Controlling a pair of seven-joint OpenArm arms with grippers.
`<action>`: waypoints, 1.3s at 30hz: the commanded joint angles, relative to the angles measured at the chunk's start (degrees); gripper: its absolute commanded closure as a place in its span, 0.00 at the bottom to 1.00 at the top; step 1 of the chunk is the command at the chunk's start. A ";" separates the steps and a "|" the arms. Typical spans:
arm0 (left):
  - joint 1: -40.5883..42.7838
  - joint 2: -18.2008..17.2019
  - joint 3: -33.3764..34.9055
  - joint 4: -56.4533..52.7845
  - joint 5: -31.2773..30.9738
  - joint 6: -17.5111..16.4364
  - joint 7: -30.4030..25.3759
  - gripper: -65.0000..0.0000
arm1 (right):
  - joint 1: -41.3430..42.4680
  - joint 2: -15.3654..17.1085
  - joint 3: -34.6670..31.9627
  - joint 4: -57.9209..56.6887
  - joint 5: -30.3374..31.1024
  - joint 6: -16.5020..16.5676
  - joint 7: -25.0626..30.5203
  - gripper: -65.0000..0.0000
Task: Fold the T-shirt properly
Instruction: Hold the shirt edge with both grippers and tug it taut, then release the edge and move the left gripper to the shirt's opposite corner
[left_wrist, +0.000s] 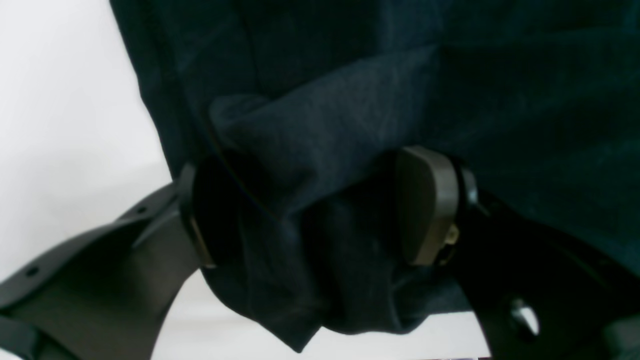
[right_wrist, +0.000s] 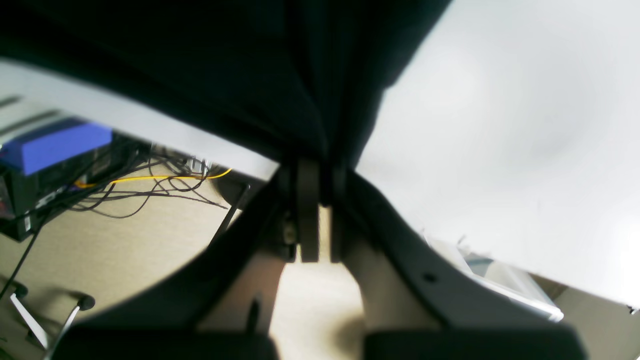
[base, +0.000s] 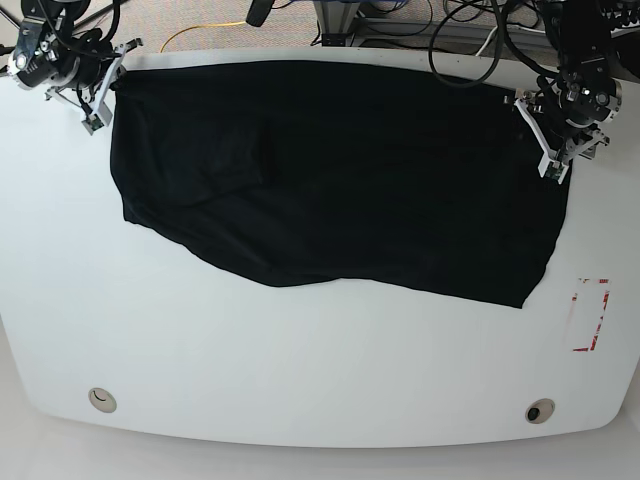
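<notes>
In the base view I have the T-shirt (base: 350, 180) spread across the upper half of the frame, its long axis running left to right, with 1 gripper at each end of its upper edge. My right gripper (base: 117, 80), at the upper left, is clamped on that upper left corner; the right wrist view shows the black cloth gathered to a point between its 2 fingertips. My left gripper (base: 545, 130), at the upper right, stands wide, and in the left wrist view its 2 fingers straddle a wrinkled ridge of cloth, with no pinch on it. The upper right corner lies right under that gripper, which is far nearer to it than the right. I reckon the next move is to open my right gripper and let go of its corner, then back off with both arms, leaving the cloth where it lies. A shallow bite could slip.
</notes>
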 joint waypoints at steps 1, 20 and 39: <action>0.42 -0.33 0.06 -0.30 2.19 0.01 2.15 0.32 | -1.11 1.40 1.16 2.04 1.06 -0.10 -2.65 1.00; 0.42 -0.42 0.06 0.14 1.93 -0.07 2.15 0.32 | -2.25 5.09 1.34 1.78 1.24 -0.10 -2.83 0.05; -5.12 0.02 -8.46 12.63 -8.53 -0.16 2.59 0.31 | 13.31 -0.71 10.66 2.13 0.80 -0.10 -3.09 0.07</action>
